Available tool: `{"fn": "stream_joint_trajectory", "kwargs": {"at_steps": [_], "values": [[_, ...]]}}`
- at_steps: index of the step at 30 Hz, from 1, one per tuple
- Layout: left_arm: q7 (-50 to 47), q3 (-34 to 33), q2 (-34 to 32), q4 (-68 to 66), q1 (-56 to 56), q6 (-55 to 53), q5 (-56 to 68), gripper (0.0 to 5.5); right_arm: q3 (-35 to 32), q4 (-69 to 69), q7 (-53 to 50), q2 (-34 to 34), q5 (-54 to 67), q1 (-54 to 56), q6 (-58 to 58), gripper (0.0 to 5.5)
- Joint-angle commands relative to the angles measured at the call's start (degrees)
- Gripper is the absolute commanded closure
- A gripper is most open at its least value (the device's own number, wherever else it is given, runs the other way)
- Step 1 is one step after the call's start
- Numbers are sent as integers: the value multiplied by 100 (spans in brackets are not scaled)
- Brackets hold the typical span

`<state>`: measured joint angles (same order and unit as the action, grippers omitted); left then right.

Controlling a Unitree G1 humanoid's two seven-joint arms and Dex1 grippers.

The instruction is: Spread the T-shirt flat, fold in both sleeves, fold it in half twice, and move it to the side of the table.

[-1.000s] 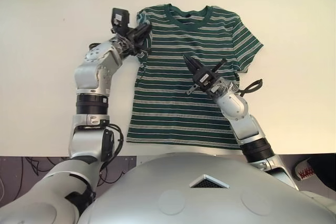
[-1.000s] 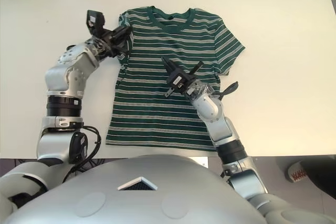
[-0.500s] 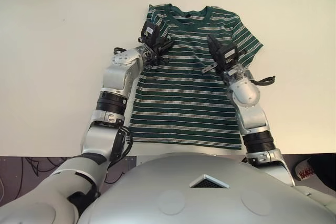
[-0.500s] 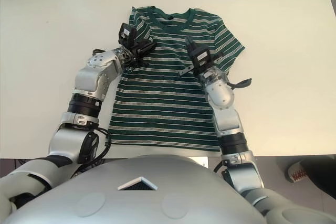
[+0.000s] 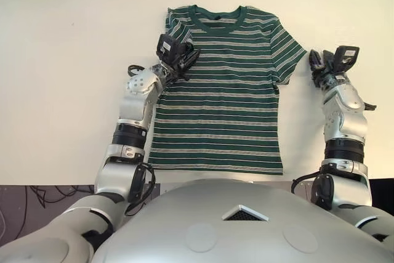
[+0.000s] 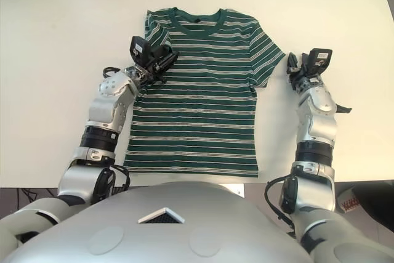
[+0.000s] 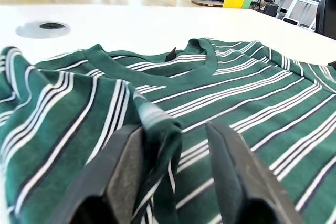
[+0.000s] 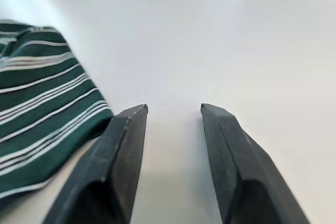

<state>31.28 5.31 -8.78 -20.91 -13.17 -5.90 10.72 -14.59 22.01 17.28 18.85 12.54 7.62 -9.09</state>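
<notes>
Left fingers (image 7: 118,177) stand apart with a raised ridge of cloth between them, leaning on one finger and unclamped; the head views leave this unclear. Right fingers (image 8: 121,166) are apart over bare white desk (image 5: 61,90), at 3 o'clock of the outspread right sleeve (image 5: 289,53), and the wrist view confirms no contact. Within the last second the left fingers opened and the right arm swung off the chest. The green, white-striped cotton T-shirt (image 5: 215,109) lies flat mid-desk, collar at 12 o'clock. Judgement: left sleeve done, right sleeve next.
</notes>
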Motion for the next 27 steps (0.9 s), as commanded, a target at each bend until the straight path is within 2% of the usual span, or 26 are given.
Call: {"fn": "stream_joint_trajectory", "kwargs": {"at_steps": [1,7,11,16,27], "values": [[152,-165,82,555,195,385,259,354,26,197,375,3,224,-25,-301,364],[183,-135,98,713,254,765,245,354,-222,184,900,-83,899,98,-818,364],[120,95,73,613,356,1094,-106,354,-82,152,1161,-90,986,36,-1083,364],[-29,68,59,772,495,1295,-193,354,92,49,1217,-65,903,-78,-1170,364],[-92,128,-253,1264,1054,1322,-361,354,138,-189,1129,-32,864,-269,-1149,530]]}}
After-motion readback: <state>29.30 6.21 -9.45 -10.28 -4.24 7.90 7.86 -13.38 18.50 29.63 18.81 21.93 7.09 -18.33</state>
